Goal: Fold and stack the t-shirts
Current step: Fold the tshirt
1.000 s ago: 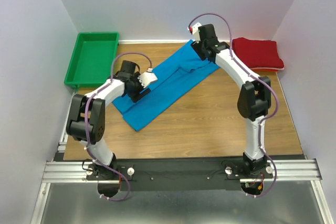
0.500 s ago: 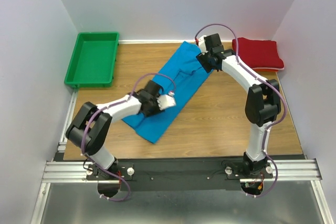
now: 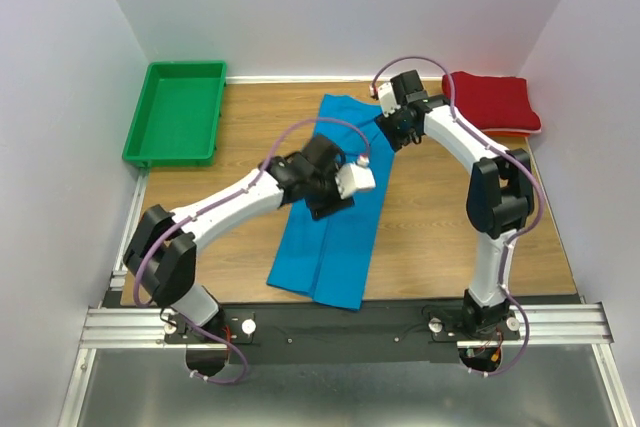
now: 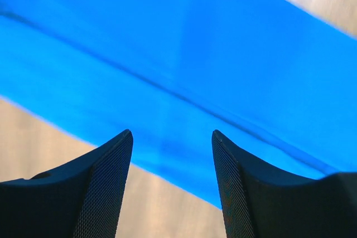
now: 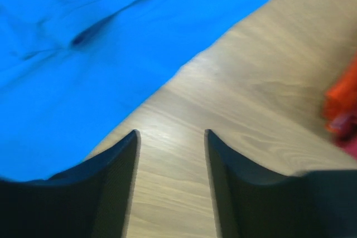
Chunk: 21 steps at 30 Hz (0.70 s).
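Observation:
The bright blue t-shirt (image 3: 335, 237) lies folded into a long strip, running from the back middle of the table toward the front edge. My left gripper (image 3: 335, 202) hovers over its middle. In the left wrist view that gripper (image 4: 170, 133) is open and empty, above the blue t-shirt (image 4: 184, 54) at its edge. My right gripper (image 3: 392, 132) is at the shirt's far right corner. It (image 5: 170, 132) is open over bare wood, with the blue cloth (image 5: 83, 54) to its left. The dark red t-shirt (image 3: 490, 102) lies folded at the back right and shows as a blur (image 5: 343, 110) in the right wrist view.
A green plastic tray (image 3: 150, 137) stands at the back left corner. White walls close the table on the left, back and right. Bare wood (image 3: 450, 237) shows right of the blue strip, and more (image 3: 230, 137) between it and the tray.
The blue t-shirt has swung from a diagonal to nearly straight toward the front edge. My left gripper moved right and toward the middle; my right gripper shifted lower and nearer.

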### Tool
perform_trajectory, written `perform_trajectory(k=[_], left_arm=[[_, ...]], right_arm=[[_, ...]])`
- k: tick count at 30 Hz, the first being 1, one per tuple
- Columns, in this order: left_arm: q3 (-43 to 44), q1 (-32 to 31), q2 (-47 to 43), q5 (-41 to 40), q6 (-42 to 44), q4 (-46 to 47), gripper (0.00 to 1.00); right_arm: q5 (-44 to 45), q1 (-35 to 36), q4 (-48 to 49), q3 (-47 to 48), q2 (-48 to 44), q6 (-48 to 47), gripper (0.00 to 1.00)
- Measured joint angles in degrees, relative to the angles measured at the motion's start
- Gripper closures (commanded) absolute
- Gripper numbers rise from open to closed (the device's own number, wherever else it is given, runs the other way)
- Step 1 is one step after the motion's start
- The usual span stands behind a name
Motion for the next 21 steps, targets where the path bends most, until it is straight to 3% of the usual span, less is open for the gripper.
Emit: perform_trajectory(k=[3,7,13,21], left_arm=[[3.4,5.0,-0.9,2.5,-0.6,0.2,0.34],[4.8,14.4,-1.1,6.7,-1.6,0.7,0.34],[4.1,22.4,-1.0,11.9,-2.4,1.4,0.34],[4.5,29.2,4.2,16.2,-2.6,3.0,0.35]], right_arm=[[-3.3,0.2,-1.7,1.3,2.7,1.0,0.64],[-4.7,0.8,-2.8,5.6,9.6,1.9,0.72],[-3.7,1.2,-4.5,14.5,18.5,2.0,0.77],[3.2,1.5,-4.0,32.6,30.1,0.9,0.73]])
